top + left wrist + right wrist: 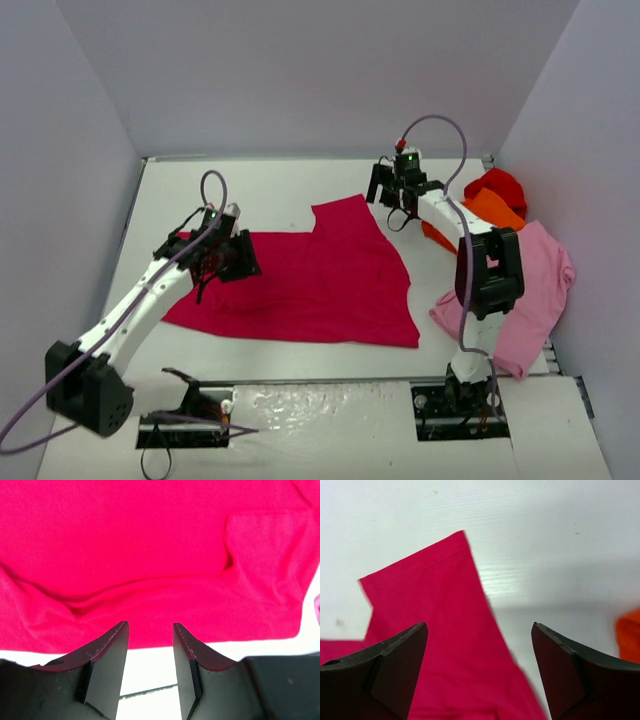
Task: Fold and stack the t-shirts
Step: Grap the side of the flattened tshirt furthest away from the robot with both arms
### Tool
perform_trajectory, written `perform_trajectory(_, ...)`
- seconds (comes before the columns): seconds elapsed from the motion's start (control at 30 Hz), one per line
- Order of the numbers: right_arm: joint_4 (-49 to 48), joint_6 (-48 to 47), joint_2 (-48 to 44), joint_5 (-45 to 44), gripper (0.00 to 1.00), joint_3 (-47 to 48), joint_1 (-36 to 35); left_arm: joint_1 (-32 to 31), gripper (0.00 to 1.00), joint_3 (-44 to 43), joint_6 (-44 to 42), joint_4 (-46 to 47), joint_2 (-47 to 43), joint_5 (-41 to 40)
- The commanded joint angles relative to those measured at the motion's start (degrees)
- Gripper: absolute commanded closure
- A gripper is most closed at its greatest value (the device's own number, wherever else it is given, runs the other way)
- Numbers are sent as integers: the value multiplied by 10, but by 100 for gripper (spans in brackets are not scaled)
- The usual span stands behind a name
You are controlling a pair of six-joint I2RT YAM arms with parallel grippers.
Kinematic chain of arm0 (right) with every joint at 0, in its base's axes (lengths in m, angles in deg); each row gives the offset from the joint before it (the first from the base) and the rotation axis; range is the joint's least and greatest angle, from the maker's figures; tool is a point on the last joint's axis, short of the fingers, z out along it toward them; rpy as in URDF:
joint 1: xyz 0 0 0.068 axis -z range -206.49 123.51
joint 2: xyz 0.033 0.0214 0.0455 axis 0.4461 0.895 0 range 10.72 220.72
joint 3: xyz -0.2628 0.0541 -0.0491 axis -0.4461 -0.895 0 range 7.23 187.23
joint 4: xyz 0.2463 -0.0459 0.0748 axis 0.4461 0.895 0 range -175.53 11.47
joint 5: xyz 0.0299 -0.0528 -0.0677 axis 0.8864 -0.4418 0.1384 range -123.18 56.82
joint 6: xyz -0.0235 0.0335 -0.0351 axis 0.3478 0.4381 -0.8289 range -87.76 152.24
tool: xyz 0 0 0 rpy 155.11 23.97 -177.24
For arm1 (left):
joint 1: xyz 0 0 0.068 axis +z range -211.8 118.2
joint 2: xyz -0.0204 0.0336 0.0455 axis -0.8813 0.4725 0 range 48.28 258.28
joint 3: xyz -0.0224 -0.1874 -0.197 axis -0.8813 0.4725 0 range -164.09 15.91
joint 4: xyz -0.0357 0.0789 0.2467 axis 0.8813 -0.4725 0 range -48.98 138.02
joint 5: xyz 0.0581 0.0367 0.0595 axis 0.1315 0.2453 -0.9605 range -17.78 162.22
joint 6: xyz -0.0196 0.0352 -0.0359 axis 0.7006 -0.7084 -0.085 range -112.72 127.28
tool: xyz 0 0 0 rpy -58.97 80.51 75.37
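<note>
On the white table [270,190] our big crimson shirt [320,280] lies spread flat in the middle, so we judge the first fold is only being set up. Our left gripper [228,258] hovers over its left edge, fingers parted with nothing between. Our right gripper [385,190], spread wide and empty, hangs above the far sleeve corner. Next, each must drop and pinch an edge. The pink shirt [530,285] lies crumpled just beside the crimson shirt. The orange shirt [492,210] and red shirt [498,185] are heaped behind it, crowding our right arm's side.
</note>
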Motion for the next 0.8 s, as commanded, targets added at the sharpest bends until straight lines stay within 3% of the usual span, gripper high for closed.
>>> perform_trajectory(0.0, 0, -22, 89, 153, 19, 99, 45, 0, 62, -11, -11, -23, -63, -9)
perform_trajectory(0.17, 2, -19, 146, 229, 19, 163, 78, 1, 62, -17, -18, -56, -76, -40)
perform_trajectory(0.47, 6, 6, 228, 353, 19, 215, 128, 2, 62, 7, -12, -17, -42, -3)
perform_trajectory(0.6, 0, 11, 247, 382, 19, 203, 135, 5, 62, 11, -21, 35, 11, 44)
perform_trajectory(0.77, -18, 12, 258, 401, 19, 152, 134, 25, 63, -37, -34, 114, 149, 165)
